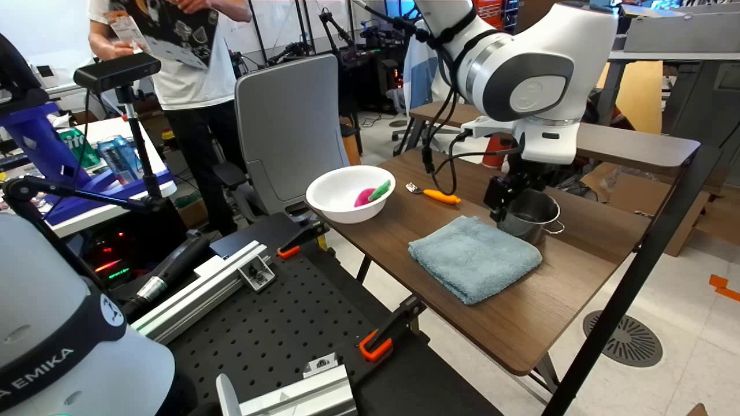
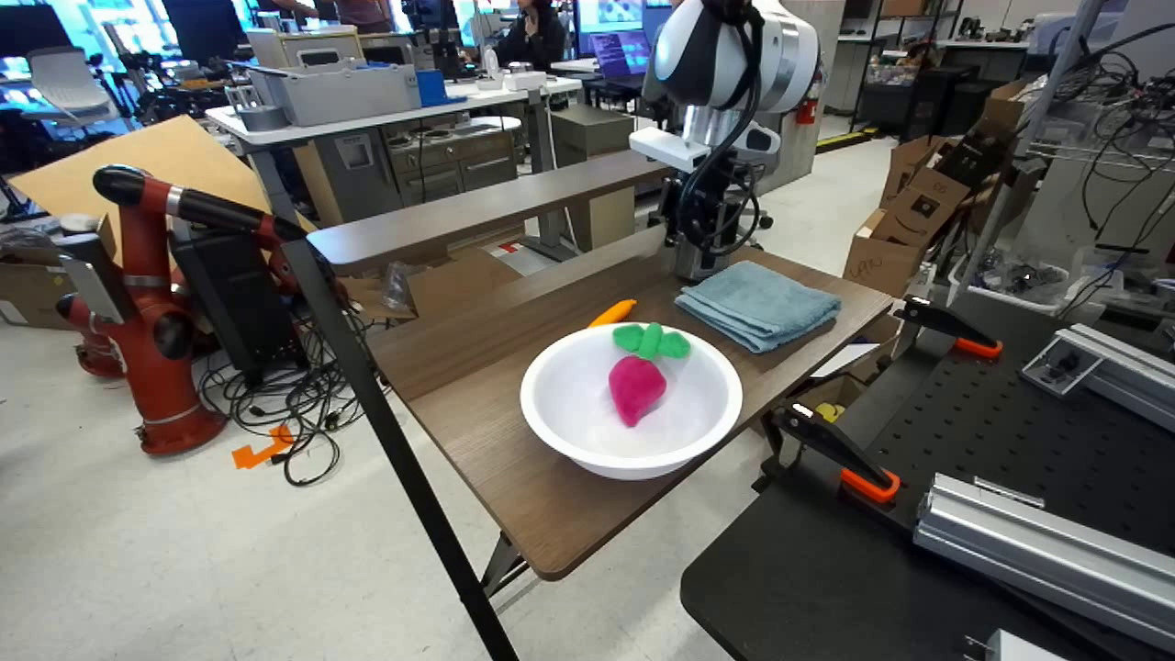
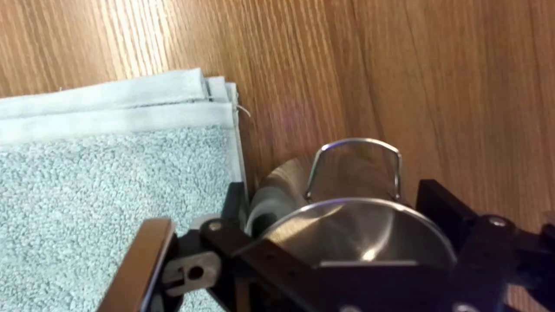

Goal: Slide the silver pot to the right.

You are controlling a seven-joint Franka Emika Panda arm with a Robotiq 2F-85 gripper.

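Brown wood-grain table (image 1: 569, 289): stands in both exterior views; fills the top and right of the wrist view;
White and black robot arm (image 1: 532, 75): reaches down over the table in both exterior views;
Folded dusty-blue terry towel (image 1: 477, 260): lies flat on the table; shows stacked, hemmed layers along one side in the wrist view;
Round white bowl (image 2: 574, 413): stands near the table's edge, apart from the towel;
Black two-finger gripper (image 3: 334, 193): spread wide; aimed down, astride a shiny silver cylindrical metal pot (image 1: 525, 227); one finger (image 3: 235, 201) between towel and pot, the opposite finger (image 3: 442, 203) across the pot from it; cannot tell whether pressing on the metal or merely alongside; covers the lower part of the round rim in the wrist view;
Pot: stands on the table, mouth up, just beside the towel's edge and between the spread fingers; cannot tell whether touching the cloth;
Magenta toy with green leafy top (image 2: 636, 390): rests inside the bowl, green end near its wall;
Metal-tined fork with orange handle (image 1: 435, 195): lies near the bowl, tines towards it;
Looped wire handle (image 3: 360, 140): juts from the pot's outer wall, below the rim.
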